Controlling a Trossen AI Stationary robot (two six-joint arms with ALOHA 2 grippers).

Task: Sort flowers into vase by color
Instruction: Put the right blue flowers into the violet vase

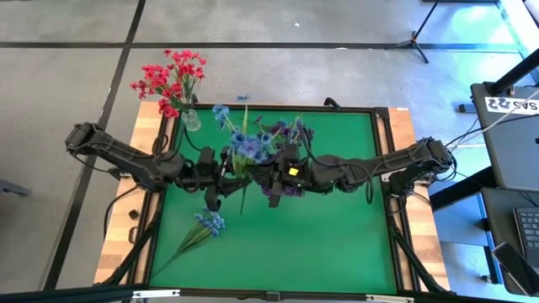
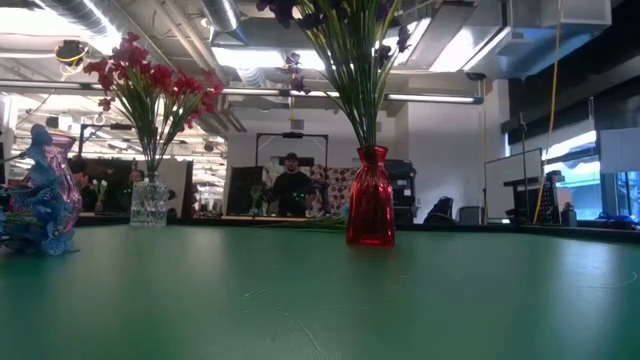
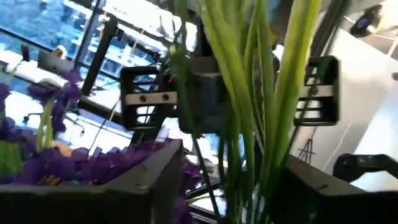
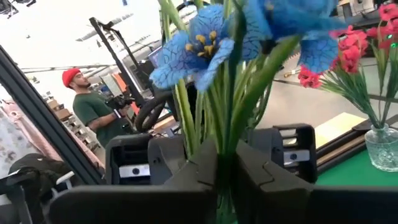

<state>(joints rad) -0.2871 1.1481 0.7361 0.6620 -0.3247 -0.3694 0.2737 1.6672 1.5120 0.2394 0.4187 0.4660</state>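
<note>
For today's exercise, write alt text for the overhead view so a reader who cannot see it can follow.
Two dark robot arms meet over a green table, the left claw and right claw close together around a bunch of blue flowers. Red flowers stand in a clear vase at one corner; another blue sprig lies loose.

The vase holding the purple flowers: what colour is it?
Red: the vase is translucent red glass, clearest in the low view, with the purple flowers' green stems rising from it.
</note>
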